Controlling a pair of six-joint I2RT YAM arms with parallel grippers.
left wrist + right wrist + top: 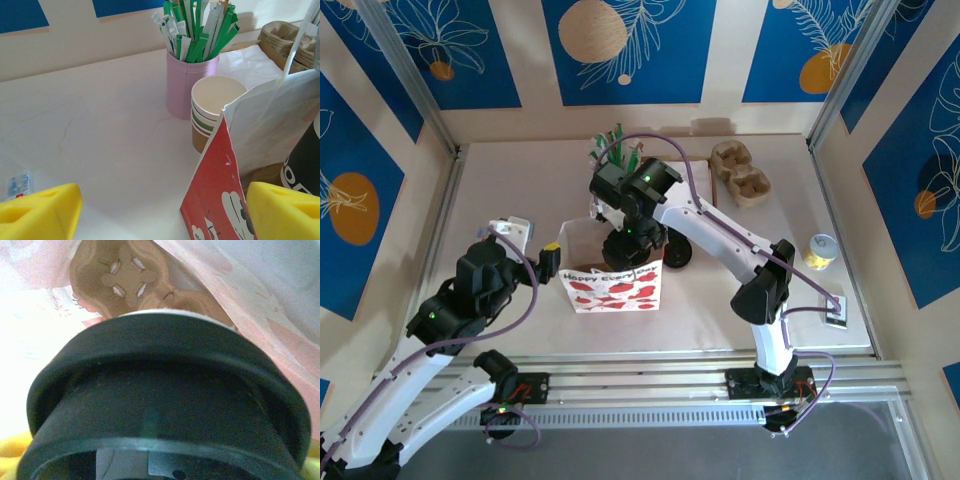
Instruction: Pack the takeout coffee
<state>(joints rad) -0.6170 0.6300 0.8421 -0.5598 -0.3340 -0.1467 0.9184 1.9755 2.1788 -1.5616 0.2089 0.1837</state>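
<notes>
A paper bag (615,288) with a red flower print stands open at the table's middle. My right gripper (633,243) reaches down into its mouth. In the right wrist view it (160,460) is shut on the takeout coffee cup, whose black lid (160,390) sits close under the camera. A brown cup carrier (125,275) lies on the bag's floor below it. My left gripper (546,260) is open at the bag's left side. Its yellow fingers (45,212) straddle the bag's red corner (220,190) without touching it. The black cup (305,165) shows inside the bag.
A pink holder of green and white sticks (617,150) (187,85) stands behind the bag, beside a stack of paper cups (212,107). Brown carriers (740,172) lie at the back right. A black round lid (677,255) sits right of the bag. A yellow can (820,250) is far right.
</notes>
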